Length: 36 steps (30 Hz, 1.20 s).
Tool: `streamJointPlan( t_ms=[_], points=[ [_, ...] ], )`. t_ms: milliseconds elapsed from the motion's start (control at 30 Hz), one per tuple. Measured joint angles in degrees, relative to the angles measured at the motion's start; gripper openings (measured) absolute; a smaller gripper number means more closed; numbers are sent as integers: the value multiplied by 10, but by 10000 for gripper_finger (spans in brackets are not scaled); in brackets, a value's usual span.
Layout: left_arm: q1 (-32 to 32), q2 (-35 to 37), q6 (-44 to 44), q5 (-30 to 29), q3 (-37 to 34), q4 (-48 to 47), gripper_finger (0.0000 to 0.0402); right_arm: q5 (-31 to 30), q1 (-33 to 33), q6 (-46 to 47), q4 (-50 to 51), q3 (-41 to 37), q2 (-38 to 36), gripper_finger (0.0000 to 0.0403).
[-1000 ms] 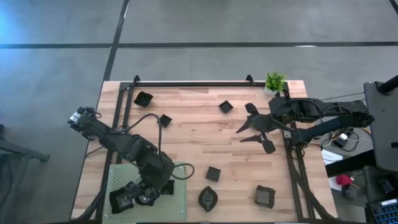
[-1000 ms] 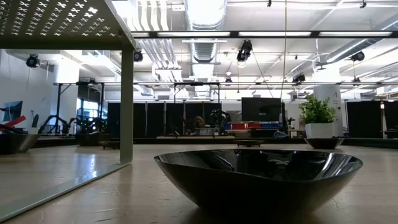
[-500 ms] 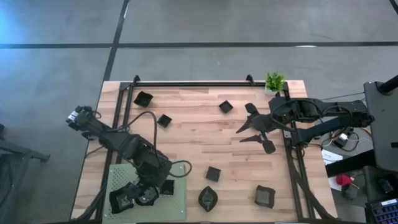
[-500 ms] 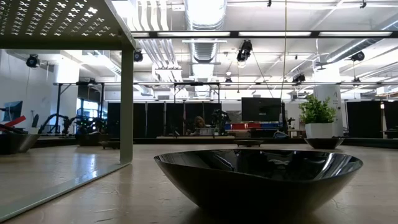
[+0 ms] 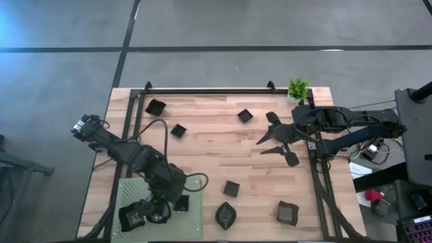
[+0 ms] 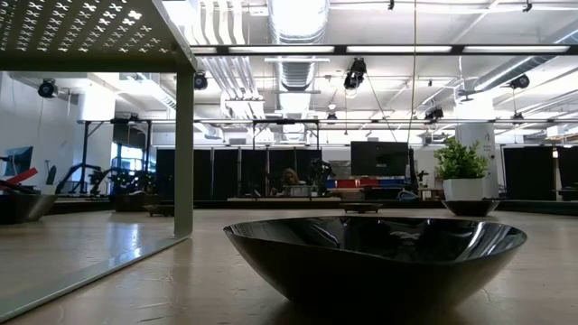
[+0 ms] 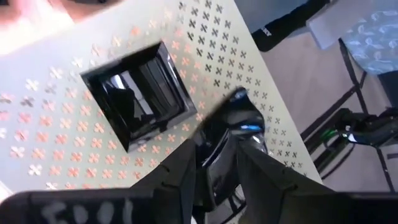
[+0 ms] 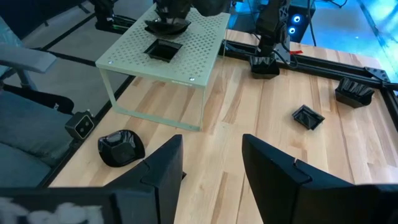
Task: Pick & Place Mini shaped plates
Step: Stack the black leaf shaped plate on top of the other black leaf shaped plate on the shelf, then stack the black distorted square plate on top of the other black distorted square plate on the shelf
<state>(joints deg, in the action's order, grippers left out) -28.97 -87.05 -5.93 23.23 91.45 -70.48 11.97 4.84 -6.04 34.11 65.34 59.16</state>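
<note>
Left gripper (image 5: 164, 214) over the green mat (image 5: 195, 223) at the counter's near left corner.
High view: plates on mat beneath it; right gripper (image 5: 277, 142) waits far right, jaws parted, empty; left wrist view: jaws part open, a dark plate (image 7: 238, 120) directly between them, square plate (image 7: 137, 98) just beside.

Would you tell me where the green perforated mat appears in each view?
High view: green perforated mat, lower left.
Low view: upper left, seen from beneath.
Left wrist view: fills most of it.
Right wrist view: far across the table.
Shared landmark: square plate on it.
</note>
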Motion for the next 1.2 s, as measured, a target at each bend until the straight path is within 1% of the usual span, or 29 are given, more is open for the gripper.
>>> streamJointPlan(
  t_ms=[167, 267, 433, 633, 800, 1033, 1200],
  points=[
    [0, -1, 0, -18, -1, 16, 110, 0, 0, 0, 0, 0, 0, 162],
    [0, -2, -2, -19, -15, 29, 110, 0, 0, 0, 0, 0, 0, 164],
    [0, -2, -37, -18, -29, 31, 110, 0, 0, 0, 0, 0, 0, 161],
    [0, -2, -52, -19, -29, 32, 110, 0, 0, 0, 0, 0, 0, 157],
    [0, -1, -52, -47, -29, 32, 110, 0, 0, 0, 0, 0, 0, 160],
    [-1, 8, -51, -115, -30, 35, 110, 0, 0, 0, 0, 0, 0, 160],
    [-1, 16, -54, -157, -30, 59, 110, 0, 0, 0, 0, 0, 0, 162]
  ],
)
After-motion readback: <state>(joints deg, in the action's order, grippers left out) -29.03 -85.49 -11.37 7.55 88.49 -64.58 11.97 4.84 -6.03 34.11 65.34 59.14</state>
